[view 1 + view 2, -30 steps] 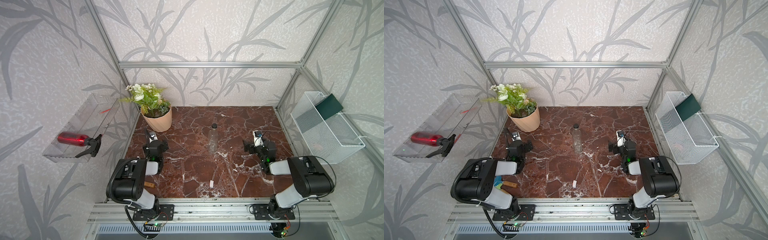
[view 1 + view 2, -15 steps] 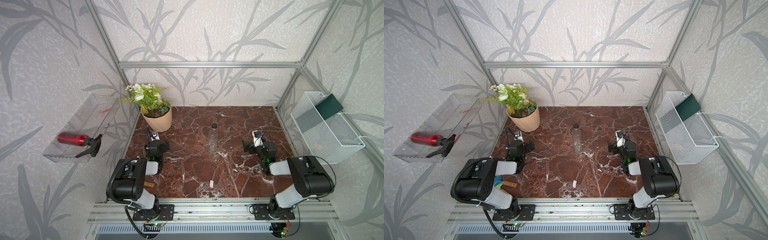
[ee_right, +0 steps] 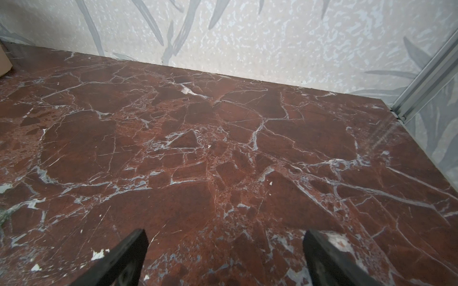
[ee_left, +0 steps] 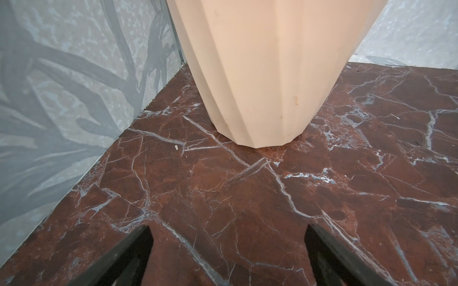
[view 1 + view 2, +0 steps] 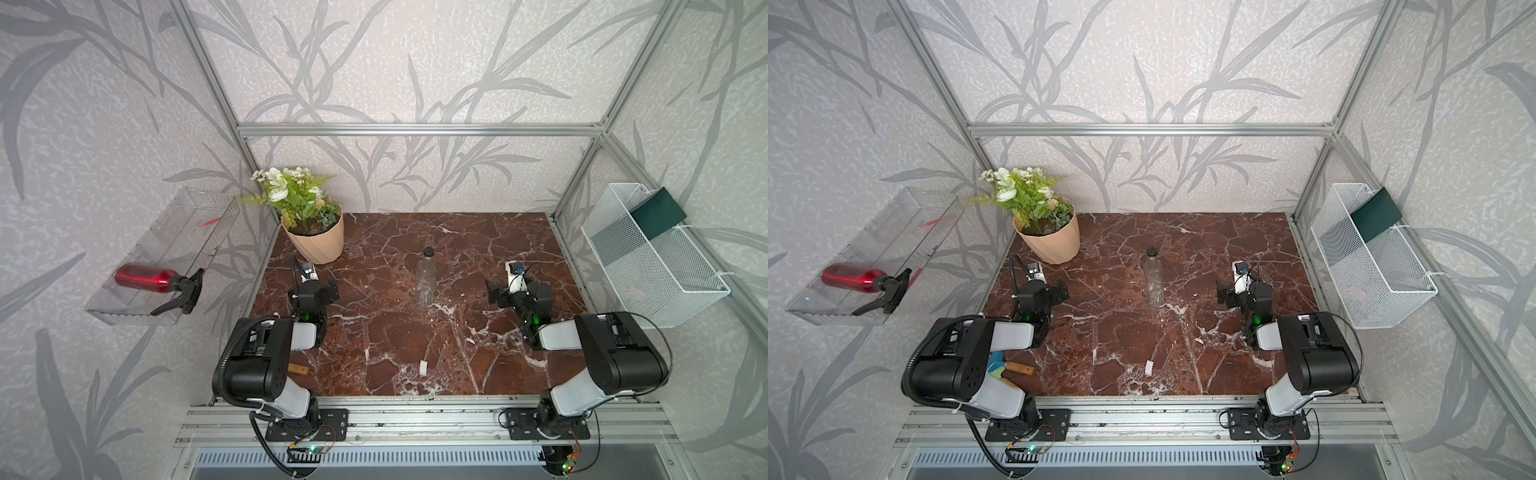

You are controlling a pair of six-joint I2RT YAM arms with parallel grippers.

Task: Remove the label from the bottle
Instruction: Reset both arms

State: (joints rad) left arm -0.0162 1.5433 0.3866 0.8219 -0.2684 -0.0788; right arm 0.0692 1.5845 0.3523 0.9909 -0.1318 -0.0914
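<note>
Standing Clear Bottle, Label Flat on the Marble

The bottle [image 5: 426,277] is slim and see-through, with a narrow neck and a small black cap. It stands upright near the middle of the bench [image 5: 478,232], a glossy red-brown marble slab with white veins. The label [image 5: 423,368], a small white rectangular strip, lies on the marble near the front edge, well apart from the bottle.

The left claw [image 4: 228,229] and right claw [image 3: 224,232] are each spread wide with nothing between the black fingers.

A peach faceted pot [image 5: 318,243] of greenery and white flowers sits in the back left corner. On the left wall, a clear tray [image 5: 178,237] holds a red metallic spray bottle [image 5: 143,277]. On the right wall, a white mesh basket [image 5: 648,282] holds a flat dark green thing [image 5: 658,216].
</note>
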